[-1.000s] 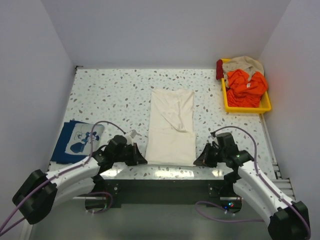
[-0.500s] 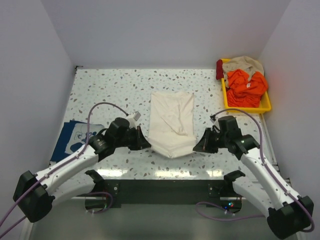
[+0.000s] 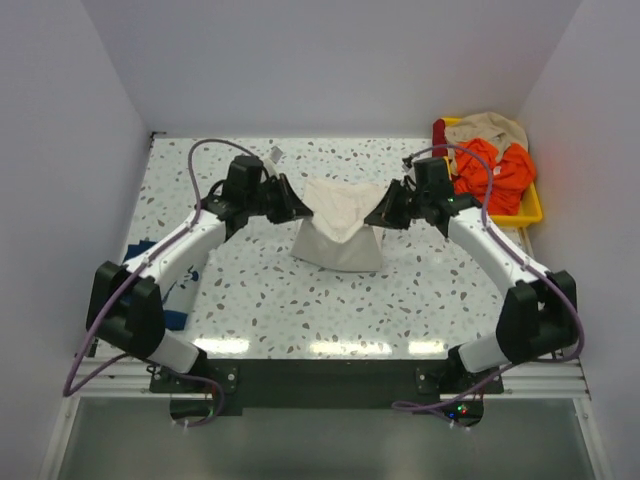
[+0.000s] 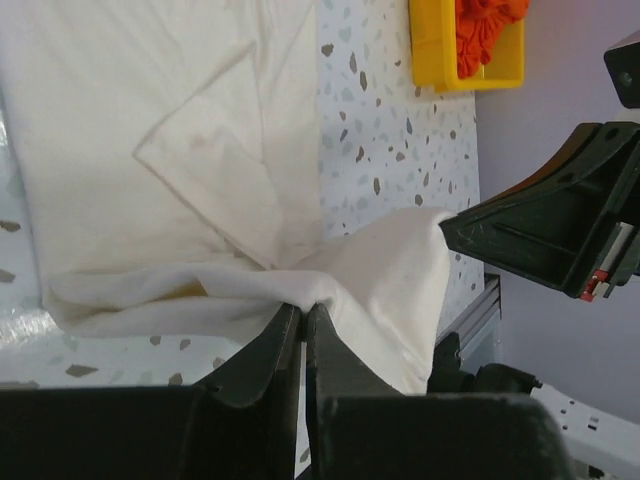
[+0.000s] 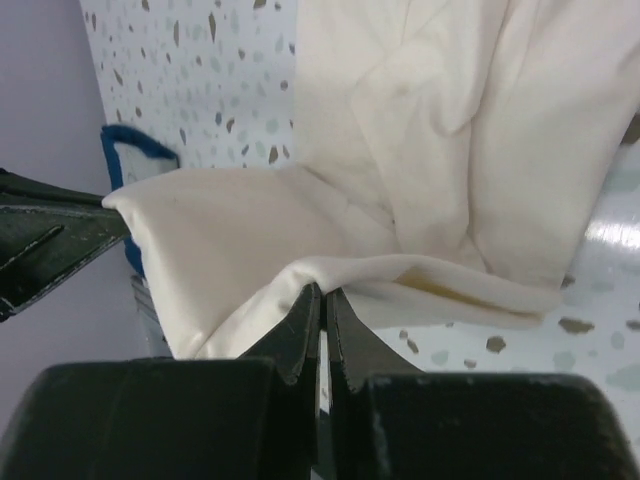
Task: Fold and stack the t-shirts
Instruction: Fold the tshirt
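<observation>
Firmly pinches the cream t-shirt [image 3: 338, 240] at two corners with the left gripper [image 3: 300, 210] and right gripper [image 3: 375, 217], both clamped on cloth. Holds that edge raised over the shirt's far half, mid-table [image 3: 420, 290]. Shows the navy t-shirt [image 3: 180, 310] at the left edge.

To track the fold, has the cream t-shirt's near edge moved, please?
Yes: the cream t-shirt edge moved away from the table front, level with the yellow tray.

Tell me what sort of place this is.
Probably a lab test cell, not a home: plain white walls box in a speckled table, the left arm and right arm are bolted to its near edge, and a yellow tray holds loose clothes.
</observation>
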Robot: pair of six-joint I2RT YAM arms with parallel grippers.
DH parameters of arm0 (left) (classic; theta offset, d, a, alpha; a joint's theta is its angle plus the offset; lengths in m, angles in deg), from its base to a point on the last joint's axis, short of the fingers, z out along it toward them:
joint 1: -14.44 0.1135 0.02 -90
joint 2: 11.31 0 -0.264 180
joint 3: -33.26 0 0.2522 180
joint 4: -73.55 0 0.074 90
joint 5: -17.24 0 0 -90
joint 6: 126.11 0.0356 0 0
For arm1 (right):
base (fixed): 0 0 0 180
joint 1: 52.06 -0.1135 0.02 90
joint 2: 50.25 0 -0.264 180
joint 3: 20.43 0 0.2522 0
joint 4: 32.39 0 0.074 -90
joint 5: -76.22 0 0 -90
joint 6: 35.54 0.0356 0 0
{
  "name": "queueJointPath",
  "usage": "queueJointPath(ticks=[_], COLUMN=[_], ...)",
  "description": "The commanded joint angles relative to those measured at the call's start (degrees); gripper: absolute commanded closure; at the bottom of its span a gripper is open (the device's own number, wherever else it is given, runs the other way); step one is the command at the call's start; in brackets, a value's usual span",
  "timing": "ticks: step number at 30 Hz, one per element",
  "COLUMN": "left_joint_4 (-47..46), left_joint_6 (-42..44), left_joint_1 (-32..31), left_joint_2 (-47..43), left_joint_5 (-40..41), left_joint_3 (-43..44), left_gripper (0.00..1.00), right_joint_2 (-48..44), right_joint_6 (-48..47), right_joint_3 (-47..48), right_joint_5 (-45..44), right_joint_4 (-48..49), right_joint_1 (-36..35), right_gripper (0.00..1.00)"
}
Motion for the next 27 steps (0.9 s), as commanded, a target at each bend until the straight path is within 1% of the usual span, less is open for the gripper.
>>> queueJointPath(ticks=[1,2,3,4,5,6,7,8,9,10,11,12,13,14,15,16,17,18,19,20,21,23,26,27], left_joint_4=[-7.7,-8.5,-9.8,-9.9,-10.4,-12.2,-11.9,-11.4,-12.1,-13.0,-13.5,-17.5,-18.9,-20.2,-20.6,-20.2,-20.2,-22.2,-23.9,-27.9,-30.0,-32.4,-32.0,-31.5], left_joint_6=[-2.2,-2.5,-3.0,-3.0,-3.1,-2.9,-2.4,-2.1,-2.2,-2.3,-2.8,-3.6,-4.0,-4.2,-4.0,-3.8,-3.7,-4.7,-5.8,-6.7,-8.5,-9.3,-9.8,-9.1], left_joint_1=[2.9,4.3,5.0,5.6,6.6,7.0,7.8,8.2,8.7,9.2,10.1,10.7,11.0,11.6,11.8,12.4,12.9,13.3,14.3,14.8,15.2,16.0,16.1,16.0], left_joint_2=[7.8,10.2,12.7,15.2,19.6,21.9,26.9,29.4,31.9,34.2,38.5,40.5,42.7,47.3,49.8,54.2,56.1,57.7,59.4,59.6,59.7,59.9,60.5,60.4], left_joint_5=[-5.3,-7.1,-7.9,-8.2,-8.1,-8.3,-8.2,-7.9,-8.3,-8.9,-9.5,-10.7,-11.5,-12.8,-14.3,-14.5,-14.6,-15.9,-16.6,-17.4,-17.5,-17.6,-17.4,-16.9], left_joint_3=[8.0,11.8,14.1,16.4,20.3,22.2,24.8,29.6,31.5,33.2,36.1,37.5,39.2,43.2,45.7,48.0,51.3,52.1,52.0,50.5,49.5,49.0,50.1,49.9], left_gripper=[1.00,1.00,1.00,1.00,1.00,1.00,1.00,1.00,1.00,1.00,1.00,1.00,1.00,1.00,1.00,0.88,0.74,0.64,0.58,0.57,0.56,0.56,0.55,0.53], right_joint_2=[6.8,11.5,13.6,16.2,18.5,23.7,26.2,28.6,33.8,36.0,38.4,42.0,44.0,45.6,47.1,49.8,50.9,51.8,52.3,52.7,53.0,54.4,55.3,55.7], right_joint_6=[1.1,1.6,1.8,2.2,2.6,2.7,2.7,3.2,3.6,3.9,5.1,5.8,6.3,7.3,8.0,8.7,10.1,10.9,11.8,13.1,13.1,12.4,12.4,12.4], right_joint_3=[7.2,10.3,11.9,13.6,15.4,19.2,21.3,23.4,27.0,28.8,31.3,32.4,33.5,35.3,36.1,36.7,37.0,37.2,36.8,36.2,36.7,39.3,40.8,41.4], right_joint_5=[1.4,2.0,2.5,3.0,3.5,3.8,3.9,4.3,4.7,4.9,5.7,5.8,6.1,6.6,6.6,7.0,7.3,7.8,8.1,8.3,8.2,8.2,7.0,6.3], right_joint_4=[6.5,7.3,8.0,9.0,9.7,9.8,10.1,10.7,11.0,11.8,13.0,13.9,15.6,16.3,16.9,19.1,19.9,20.7,23.8,25.2,25.6,23.9,22.9,22.5], right_joint_1=[3.3,4.1,4.8,6.2,6.7,7.2,8.0,8.5,8.9,9.6,10.2,10.7,11.6,12.0,12.3,13.1,13.5,14.0,14.9,15.1,15.4,15.8,16.0,16.0], right_gripper=[1.00,1.00,1.00,1.00,1.00,1.00,1.00,1.00,1.00,1.00,1.00,1.00,1.00,1.00,1.00,1.00,1.00,1.00,1.00,1.00,1.00,1.00,0.99,0.99])
